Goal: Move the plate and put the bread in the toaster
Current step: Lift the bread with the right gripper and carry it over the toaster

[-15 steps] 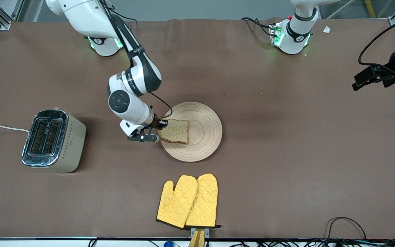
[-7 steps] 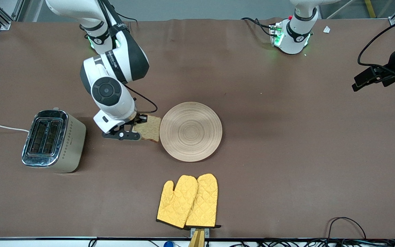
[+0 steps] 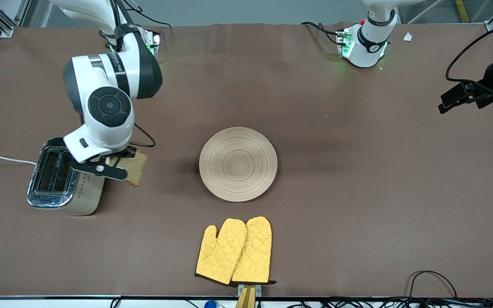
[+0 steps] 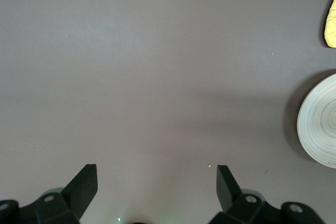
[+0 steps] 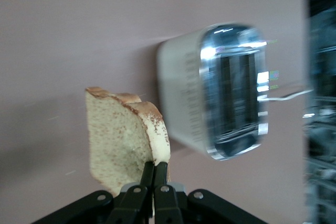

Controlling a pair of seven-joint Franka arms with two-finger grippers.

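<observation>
Right tool (image 3: 116,164) pinching bread (image 3: 135,169), beside toaster (image 3: 62,177)

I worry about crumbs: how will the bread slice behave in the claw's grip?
The bread hangs flat from the right claw, pinched at its crust, so probably fairly stiff and light. A hard squeeze could crumble that edge.

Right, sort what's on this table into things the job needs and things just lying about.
Part of the job:
- bread, clamped in the right tool, in the air beside the toaster
- toaster, toward the right arm's end
- plate, bare, mid-table

Lying about:
- yellow oven mitts, nearer the front camera than the plate
- left tool, open, waiting over bare table
</observation>
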